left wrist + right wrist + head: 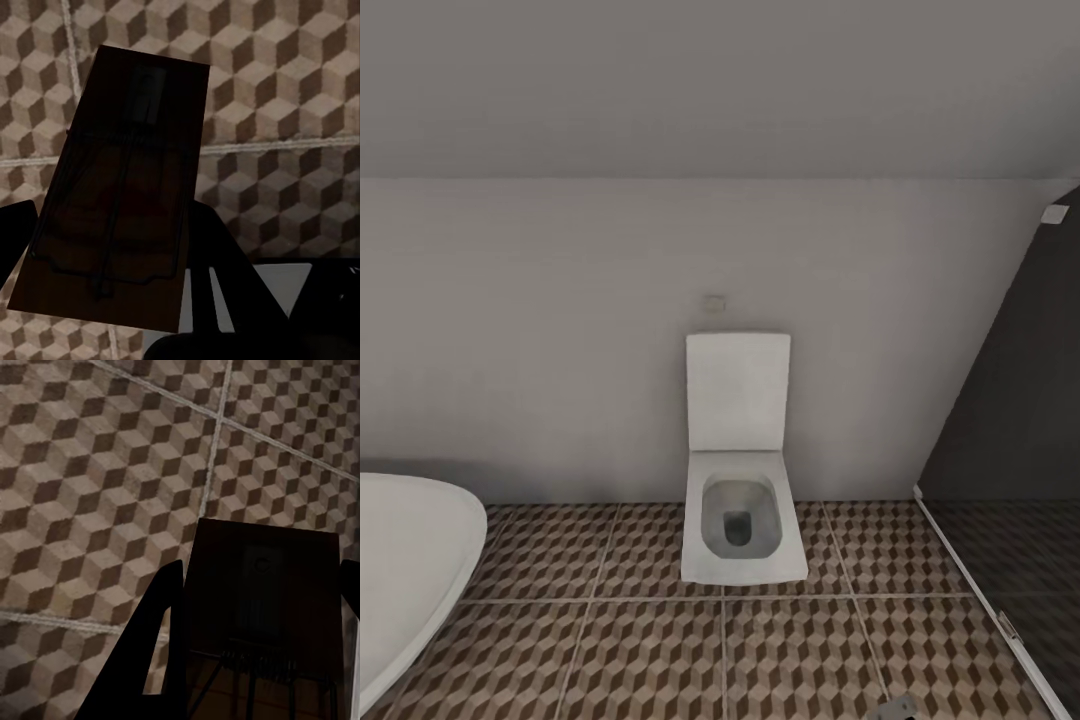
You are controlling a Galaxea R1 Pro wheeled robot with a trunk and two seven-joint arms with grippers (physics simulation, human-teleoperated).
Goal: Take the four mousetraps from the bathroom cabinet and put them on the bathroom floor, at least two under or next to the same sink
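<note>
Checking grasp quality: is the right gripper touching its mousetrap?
Touching. The right wrist view shows the dark fingers flanking the mousetrap with no gap at its edges.

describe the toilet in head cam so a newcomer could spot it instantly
Start from the pale grey back wall and drop to where it meets the cube-patterned brown and beige floor tiles. Near the middle stands the white square-edged toilet, its flat lid raised against the wall. The white bathtub to the left is rounded; the toilet is boxy, with a grey bowl opening.
</note>
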